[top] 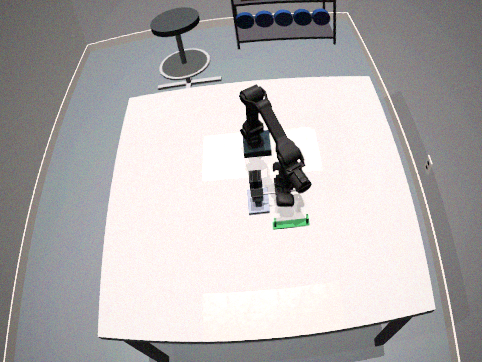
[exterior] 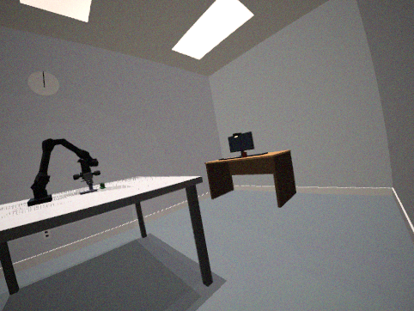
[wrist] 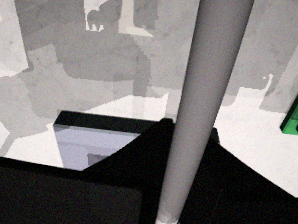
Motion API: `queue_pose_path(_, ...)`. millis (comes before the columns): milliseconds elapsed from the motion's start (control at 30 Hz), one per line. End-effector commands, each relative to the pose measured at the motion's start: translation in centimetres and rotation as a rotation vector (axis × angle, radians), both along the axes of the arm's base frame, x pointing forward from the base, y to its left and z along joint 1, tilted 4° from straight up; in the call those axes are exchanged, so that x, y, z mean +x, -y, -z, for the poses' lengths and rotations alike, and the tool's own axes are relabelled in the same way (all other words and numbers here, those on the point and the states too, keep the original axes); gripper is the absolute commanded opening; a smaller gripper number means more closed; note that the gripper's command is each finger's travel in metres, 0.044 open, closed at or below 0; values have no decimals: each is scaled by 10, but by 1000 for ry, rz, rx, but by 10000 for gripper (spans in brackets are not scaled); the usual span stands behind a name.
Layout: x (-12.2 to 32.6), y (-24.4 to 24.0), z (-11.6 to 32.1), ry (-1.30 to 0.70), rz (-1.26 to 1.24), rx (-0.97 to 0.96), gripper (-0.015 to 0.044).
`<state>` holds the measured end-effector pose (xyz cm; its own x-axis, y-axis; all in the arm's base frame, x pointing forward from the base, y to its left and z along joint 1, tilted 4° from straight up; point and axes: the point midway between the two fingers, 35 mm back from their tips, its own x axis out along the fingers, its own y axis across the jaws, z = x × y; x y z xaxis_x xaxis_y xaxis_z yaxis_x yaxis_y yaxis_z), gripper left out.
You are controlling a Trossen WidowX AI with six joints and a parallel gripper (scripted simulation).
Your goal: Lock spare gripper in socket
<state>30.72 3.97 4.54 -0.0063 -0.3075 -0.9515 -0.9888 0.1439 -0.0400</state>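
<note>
My gripper (top: pixel 284 194) (wrist: pixel 173 129) is shut on the pin, low over the table, just right of the mount in the top view. The pin (top: pixel 270 193) (wrist: pixel 212 65) is a thin grey rod. In the top view it lies roughly level and points at the mount's side; whether its tip is inside the socket cannot be told. The mount (top: pixel 251 205) (exterior: pixel 89 192) (wrist: pixel 92 145) has a pale lavender base plate. The black spare gripper (top: pixel 255 178) stands upright over the mount; its spigot and the socket hole are hidden.
A green cradle (top: pixel 291 224) (exterior: pixel 102 185) (wrist: pixel 291 125) with raised ends lies on the table in front of my gripper. My arm's dark base (top: pixel 257 149) (exterior: pixel 39 200) stands behind the mount. A stool (top: pixel 175 22) and a rack stand beyond the table.
</note>
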Motion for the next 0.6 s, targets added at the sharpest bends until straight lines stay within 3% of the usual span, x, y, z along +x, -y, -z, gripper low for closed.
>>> queue_pose_path(0, -1, 3, 1, -2, -4, -7, 0)
queue_pose_path(567, -2, 13, 0, 1, -5, -7, 0)
